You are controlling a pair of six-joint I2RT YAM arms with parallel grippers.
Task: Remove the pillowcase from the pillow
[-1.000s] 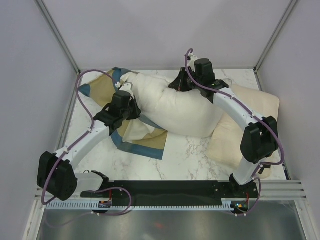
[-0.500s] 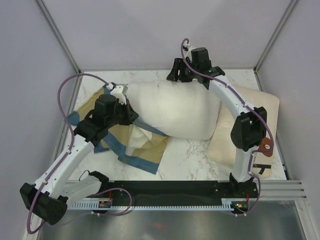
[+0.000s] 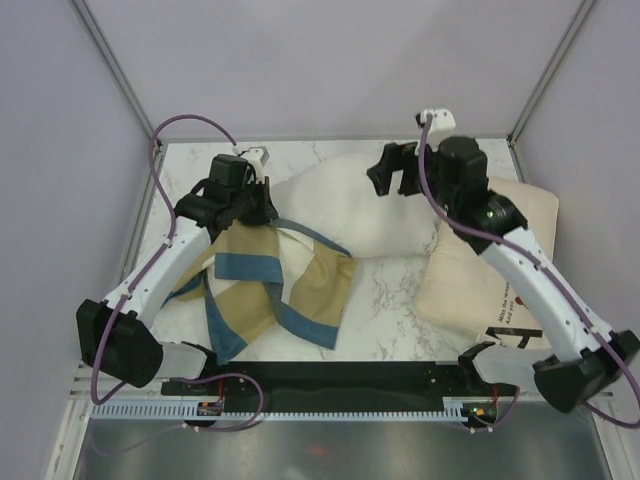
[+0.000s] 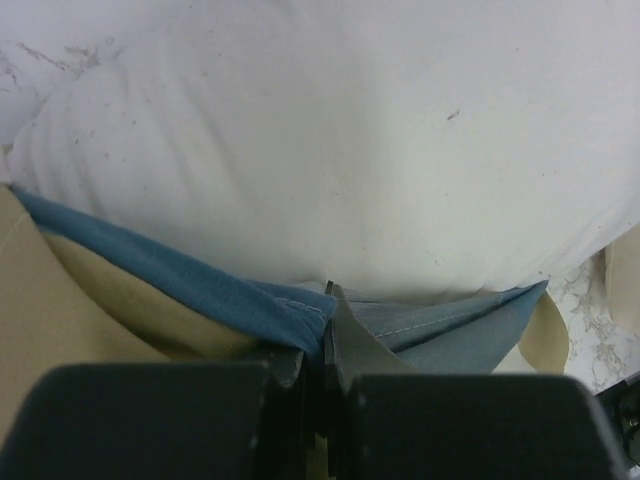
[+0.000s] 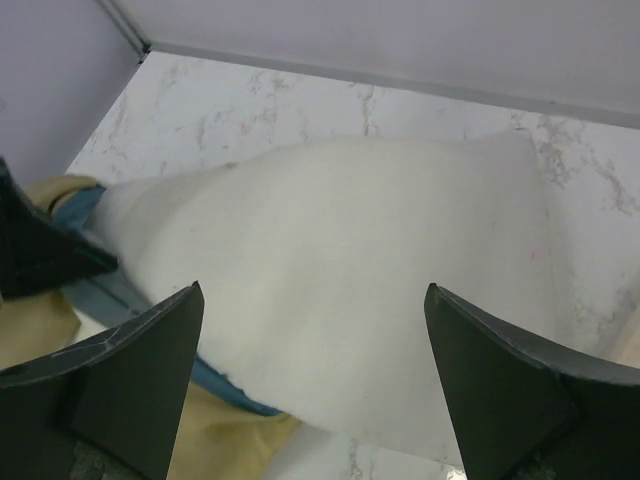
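Two arms at work, and the job looks close to done. The left gripper point(image 4: 325, 372) has its jaws pinched tight on a fold of the pillowcase point(image 3: 285, 285), blue hem and tan panel bunched at the fingertips. The right gripper point(image 3: 393, 172) hangs above the far end of the pillow point(image 3: 355, 210), jaws spread wide, nothing between them. Pillow lies across the back middle of the table point(image 3: 400, 310), nearly all of it bare white, and the pillowcase trails from the left gripper down to the near left in a crumpled heap. Look at the left wrist view, though: a blue edge runs in under the pillow's near-left flank, so I can't say the cover is fully clear. I'd call this the last pull of the stripping step. Next move, by my reckoning, the left arm lets go of the cloth. The right jaws may need to pin the pillow.
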